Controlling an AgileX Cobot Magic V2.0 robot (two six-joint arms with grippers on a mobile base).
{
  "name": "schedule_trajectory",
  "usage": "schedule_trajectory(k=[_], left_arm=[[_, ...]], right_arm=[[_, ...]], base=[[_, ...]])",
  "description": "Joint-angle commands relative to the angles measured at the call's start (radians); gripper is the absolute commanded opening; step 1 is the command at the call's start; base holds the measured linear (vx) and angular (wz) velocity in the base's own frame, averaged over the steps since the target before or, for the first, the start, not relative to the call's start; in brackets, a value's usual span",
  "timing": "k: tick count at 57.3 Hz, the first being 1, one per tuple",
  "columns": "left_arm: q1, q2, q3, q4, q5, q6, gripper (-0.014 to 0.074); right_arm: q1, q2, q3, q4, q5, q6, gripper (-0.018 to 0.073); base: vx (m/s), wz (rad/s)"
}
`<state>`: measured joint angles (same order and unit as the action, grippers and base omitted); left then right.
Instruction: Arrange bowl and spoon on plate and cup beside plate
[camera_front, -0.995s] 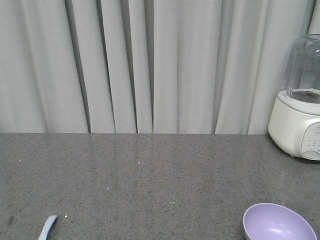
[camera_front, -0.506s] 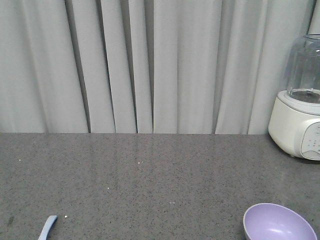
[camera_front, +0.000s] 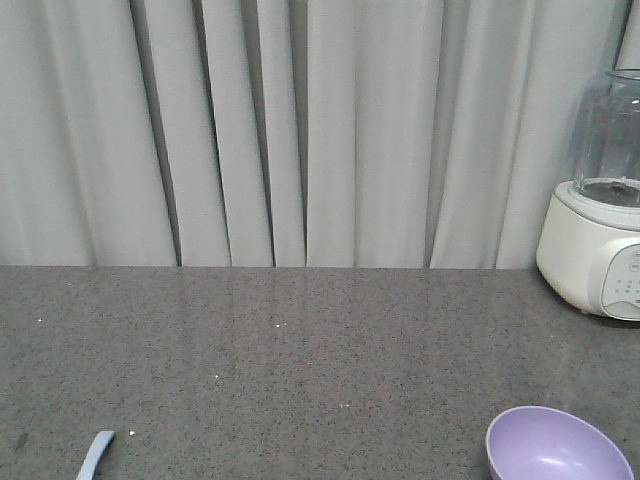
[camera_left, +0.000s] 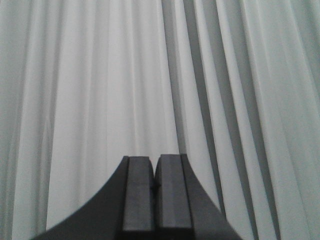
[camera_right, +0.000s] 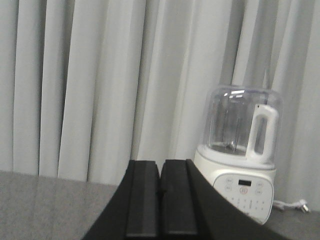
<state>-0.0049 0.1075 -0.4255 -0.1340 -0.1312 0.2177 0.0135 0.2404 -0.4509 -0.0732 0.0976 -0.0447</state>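
Bowl (camera_front: 556, 447), lavender, sits at 5 o'clock in the front view, cut by the lower edge. Pale curtains (camera_front: 300, 130) fill the back above the grey counter (camera_front: 300, 340). A white blender (camera_front: 598, 215) stands at 3 o'clock, beyond the bowl. The spoon (camera_front: 97, 456) shows at 7 o'clock, well apart from the bowl. The left gripper (camera_left: 154, 170) and the right gripper (camera_right: 161, 172) each have their fingers pressed together.

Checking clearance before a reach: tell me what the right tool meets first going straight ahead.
Probably the curtain; the right tool points just left of the blender, though depth is unclear.
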Motion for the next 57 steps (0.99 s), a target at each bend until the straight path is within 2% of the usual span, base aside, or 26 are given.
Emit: schedule_trajectory(k=[1,10,17,24,32,37,49,57], left_arm=[[-0.004,0.103,-0.073,-0.002,0.089,0.044,-0.0002],[-0.004,0.202,-0.074,-0.003,0.14,0.043,0.0018],[-0.004,0.264,-0.074,-0.003,0.181,0.043,0.008],[-0.004,0.296,-0.074,-0.002,0.193,0.044,0.0195],[-0.004,0.334,-0.074,-0.003,0.195,0.043,0.0365],[-0.004,0.359,-0.074,-0.003,0.202,0.043,0.0421],[-0.004,0.435,-0.088,-0.016,0.245,0.039,0.0437],[-0.004,0.534,-0.189,-0.059,0.398,0.039,0.0437]], right_arm=[[-0.006,0.112,-0.054,-0.009,-0.029,-0.003,-0.0009],[-0.006,0.255,-0.054,-0.005,-0.037,-0.002,-0.0002],[-0.006,0.324,-0.054,-0.004,-0.036,-0.001,0.0025],[-0.006,0.35,-0.054,-0.004,-0.032,0.022,0.0083],[-0.006,0.353,-0.054,-0.004,-0.027,0.045,0.0181],[-0.006,0.353,-0.052,-0.004,-0.021,0.045,0.0258],[-0.006,0.353,-0.052,-0.004,0.029,0.045,0.0432],[-0.006,0.353,-0.052,-0.004,0.015,0.045,0.0445]], base=[[0.0,0.0],[0.0,0.0],[0.0,0.0],[0.0,0.0],[0.0,0.0],[0.0,0.0],[0.0,0.0],[0.0,0.0]])
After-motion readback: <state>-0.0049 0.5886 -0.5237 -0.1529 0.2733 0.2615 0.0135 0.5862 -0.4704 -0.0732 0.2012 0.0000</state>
